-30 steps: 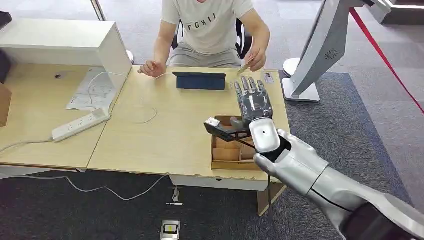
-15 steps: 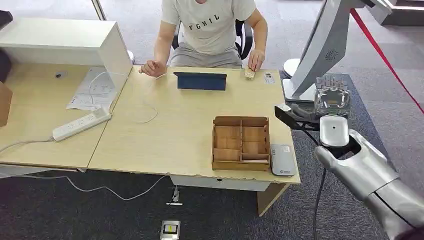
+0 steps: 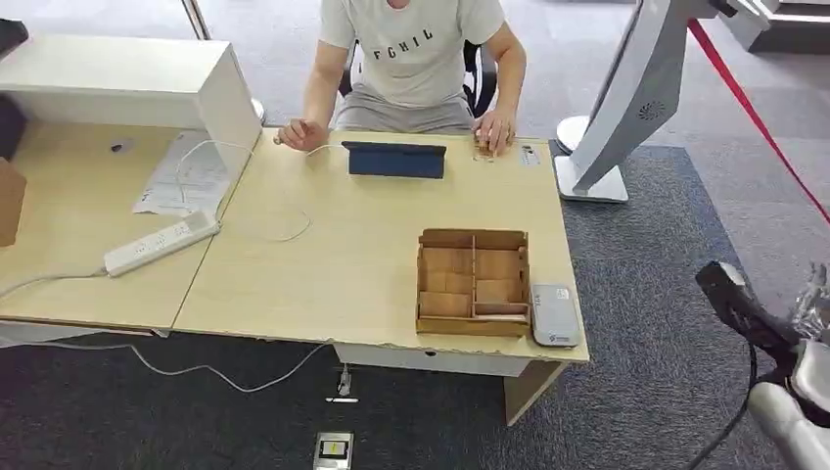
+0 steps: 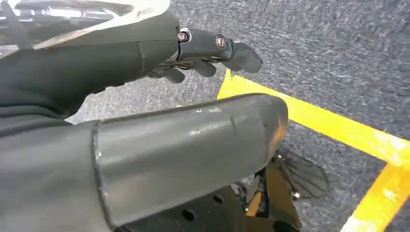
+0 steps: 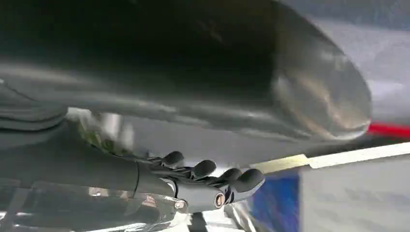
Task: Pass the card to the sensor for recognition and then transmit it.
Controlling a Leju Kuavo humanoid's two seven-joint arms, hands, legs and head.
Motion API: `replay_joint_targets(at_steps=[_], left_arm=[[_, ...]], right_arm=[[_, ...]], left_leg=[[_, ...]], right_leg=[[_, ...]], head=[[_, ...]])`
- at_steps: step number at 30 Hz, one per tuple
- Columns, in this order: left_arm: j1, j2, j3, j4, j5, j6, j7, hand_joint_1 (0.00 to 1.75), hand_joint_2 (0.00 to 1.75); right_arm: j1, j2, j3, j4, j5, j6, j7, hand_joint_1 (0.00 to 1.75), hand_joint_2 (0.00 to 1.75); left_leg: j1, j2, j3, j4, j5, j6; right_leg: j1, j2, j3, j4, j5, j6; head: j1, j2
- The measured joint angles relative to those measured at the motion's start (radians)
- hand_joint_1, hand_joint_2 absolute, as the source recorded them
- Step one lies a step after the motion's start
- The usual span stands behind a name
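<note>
A small tan card (image 3: 484,149) lies at the table's far edge, partly under the hand (image 3: 493,130) of a person seated across the table. The flat grey sensor (image 3: 554,314) sits at the table's front right corner, beside a wooden compartment box (image 3: 474,281). My right hand (image 3: 814,299) hangs low at the picture's right edge, off the table and over the carpet, blurred. Its dark fingers (image 5: 212,180) lie loosely apart with nothing in them. My left hand (image 4: 203,48) hangs over the grey floor, its fingers (image 4: 239,50) stretched out and empty.
A dark blue tablet case (image 3: 395,160) stands at the table's far middle. A white power strip (image 3: 157,245), papers (image 3: 181,176) and cables lie on the left desk. A white stand (image 3: 626,98) and a red barrier tape (image 3: 754,108) are to the right.
My right arm swung from above the wooden box out to the right and down off the table. The person's hand came down onto the card at the far edge.
</note>
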Motion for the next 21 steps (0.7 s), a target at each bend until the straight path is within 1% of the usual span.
replay_joint_targets(at_steps=[1, 3, 5, 7, 10, 12, 13, 18, 21], left_arm=[[0.002, -0.002, 0.008, 0.0, 0.001, -0.004, -0.006, 0.0, 0.0], [0.003, -0.002, 0.01, 0.0, 0.0, -0.013, -0.013, 0.0, 0.0], [0.003, -0.002, 0.01, 0.0, 0.0, -0.023, -0.019, 0.0, 0.0], [0.003, -0.002, 0.011, 0.0, 0.0, -0.032, -0.033, 0.0, 0.0], [0.003, -0.001, 0.012, 0.0, 0.0, -0.034, -0.051, 0.0, 0.0], [0.002, -0.001, 0.012, 0.0, 0.0, -0.032, -0.061, 0.0, 0.0], [0.002, -0.001, 0.013, -0.001, 0.0, -0.032, -0.066, 0.0, 0.0], [0.002, 0.0, 0.013, -0.001, 0.0, -0.056, -0.076, 0.0, 0.0], [0.001, 0.001, 0.009, -0.002, -0.003, -0.079, -0.076, 0.0, 0.0]], right_arm=[[0.061, 0.001, -0.024, 0.026, -0.109, -0.069, -0.007, 0.0, 0.0], [0.14, 0.01, -0.029, 0.092, -0.368, -0.232, -0.046, 0.0, 0.0], [0.216, 0.035, -0.031, 0.155, -0.511, -0.316, -0.094, 0.0, 0.0], [0.272, 0.065, -0.03, 0.223, -0.619, -0.359, -0.166, 0.0, 0.0], [0.293, 0.128, -0.018, 0.318, -0.696, -0.379, -0.273, 0.0, 0.0], [0.294, 0.186, 0.004, 0.39, -0.736, -0.379, -0.327, 0.0, 0.0], [0.294, 0.216, 0.014, 0.419, -0.745, -0.381, -0.337, 0.0, 0.0], [0.291, 0.371, 0.058, 0.56, -0.785, -0.388, -0.339, 0.0, 0.0], [0.289, 0.44, 0.079, 0.614, -0.792, -0.374, -0.366, 0.0, 0.0]], left_leg=[[0.0, -0.003, 0.0, 0.0, -0.001, 0.001], [0.0, -0.002, -0.002, 0.0, -0.001, 0.0], [0.0, 0.001, -0.002, 0.0, -0.003, -0.001], [0.0, 0.001, -0.003, -0.001, -0.003, -0.001], [0.0, 0.008, 0.0, -0.003, -0.003, -0.002], [0.0, 0.01, 0.001, -0.002, -0.003, -0.002], [0.0, 0.01, 0.001, -0.002, -0.003, -0.002], [0.0, 0.013, 0.002, -0.003, -0.002, -0.003], [0.0, 0.013, 0.001, -0.003, -0.002, -0.003]], right_leg=[[0.0, -0.003, 0.001, 0.0, -0.001, 0.0], [0.0, -0.002, -0.001, 0.0, -0.001, 0.0], [0.0, 0.001, -0.001, 0.0, -0.001, 0.0], [0.0, 0.001, -0.002, 0.0, -0.001, -0.001], [0.001, 0.008, -0.003, 0.001, -0.001, -0.002], [0.001, 0.009, -0.004, 0.001, -0.001, -0.003], [0.001, 0.009, -0.004, 0.001, -0.002, -0.003], [0.002, 0.01, -0.004, 0.002, -0.001, -0.004], [0.001, 0.01, -0.004, 0.002, -0.001, -0.004]], head=[[-0.001, 0.0], [-0.001, 0.0], [-0.001, 0.0], [-0.001, 0.0], [-0.001, 0.0], [0.0, 0.0], [-0.001, 0.0], [-0.001, 0.0], [-0.001, 0.0]])
